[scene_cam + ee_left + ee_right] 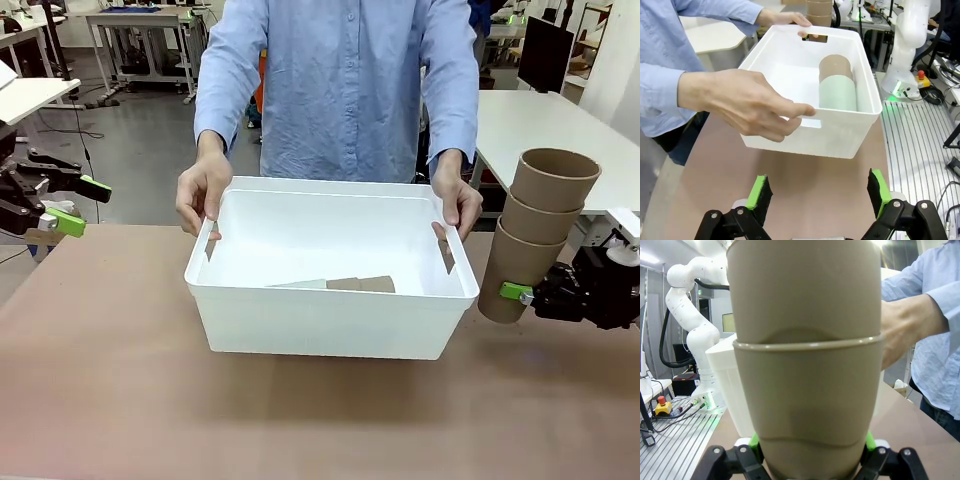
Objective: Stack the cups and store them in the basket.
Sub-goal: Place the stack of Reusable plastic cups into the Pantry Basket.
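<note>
Table (100, 390): right gripper (512, 294) clamps tilted cup stack (538, 225).

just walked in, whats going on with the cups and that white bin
The right gripper is shut on the bottom of a tilted stack of three tan cardboard-like cups, held just beside the large white plastic basket. A person holds the basket by its slot handles with both hands. Inside, a pale mint green cup lies on its side, nested with a tan cup. The left gripper hangs open and empty.
</note>
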`<state>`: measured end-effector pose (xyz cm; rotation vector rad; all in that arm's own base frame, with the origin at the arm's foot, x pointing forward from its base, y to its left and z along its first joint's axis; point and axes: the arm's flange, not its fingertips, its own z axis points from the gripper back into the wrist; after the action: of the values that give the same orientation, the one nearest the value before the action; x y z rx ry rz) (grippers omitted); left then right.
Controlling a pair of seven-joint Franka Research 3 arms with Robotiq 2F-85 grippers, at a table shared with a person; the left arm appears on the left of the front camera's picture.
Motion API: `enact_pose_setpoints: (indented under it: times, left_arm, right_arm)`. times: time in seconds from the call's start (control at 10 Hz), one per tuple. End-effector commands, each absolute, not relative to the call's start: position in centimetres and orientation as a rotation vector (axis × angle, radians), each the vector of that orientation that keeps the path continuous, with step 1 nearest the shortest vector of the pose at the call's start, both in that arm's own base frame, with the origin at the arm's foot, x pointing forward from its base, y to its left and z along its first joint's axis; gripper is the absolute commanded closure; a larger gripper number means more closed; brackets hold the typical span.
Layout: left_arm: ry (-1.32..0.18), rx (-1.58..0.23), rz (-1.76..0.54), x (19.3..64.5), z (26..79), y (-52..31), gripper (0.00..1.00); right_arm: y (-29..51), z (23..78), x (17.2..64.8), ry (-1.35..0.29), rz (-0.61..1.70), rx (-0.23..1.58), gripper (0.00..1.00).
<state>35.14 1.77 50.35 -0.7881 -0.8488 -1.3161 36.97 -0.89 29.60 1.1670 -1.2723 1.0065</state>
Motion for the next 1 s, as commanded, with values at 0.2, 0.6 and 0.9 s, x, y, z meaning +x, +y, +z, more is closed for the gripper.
enact_pose_setpoints:
  times: [0.2, 0.6, 0.9]
  left_arm:
    - [-0.840, -0.796, -1.312, 35.2, 50.6, 1.8, 0.00]
    - [-0.840, -0.796, -1.312, 35.2, 50.6, 1.8, 0.00]
    - [-0.840, -0.796, -1.312, 35.2, 50.6, 1.8, 0.00]
  right_arm:
    - [-0.8, 30.1, 37.1, -1.283, 1.019, 1.161, 0.16]
    - [-0.9, 29.6, 37.0, -1.272, 1.006, 1.167, 0.16]
    - [-0.4, 36.7, 34.1, -1.258, 0.997, 1.041, 0.16]
